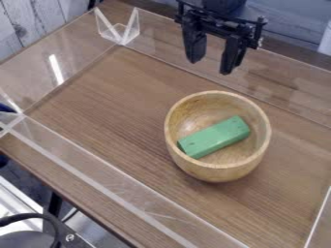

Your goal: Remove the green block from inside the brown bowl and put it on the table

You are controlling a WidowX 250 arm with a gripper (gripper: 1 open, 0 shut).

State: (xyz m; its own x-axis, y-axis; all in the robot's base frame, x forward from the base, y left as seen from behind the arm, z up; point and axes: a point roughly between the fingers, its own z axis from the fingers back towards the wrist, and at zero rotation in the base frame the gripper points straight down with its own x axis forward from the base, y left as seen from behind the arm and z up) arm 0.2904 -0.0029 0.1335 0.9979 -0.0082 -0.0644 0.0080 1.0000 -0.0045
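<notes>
The green block (214, 137) lies flat and slanted inside the brown bowl (218, 163), which stands on the table (104, 107) toward the right. My gripper (214, 60) hangs above the table behind the bowl, well clear of its rim. Its two dark fingers (195, 46) point down with a gap between them, and nothing sits in that gap, so it is open.
Low clear acrylic walls (77, 167) run along the table's edges, with a corner piece (120, 29) at the back left. A dark cable or stand part (45, 232) shows below the front edge at the lower left.
</notes>
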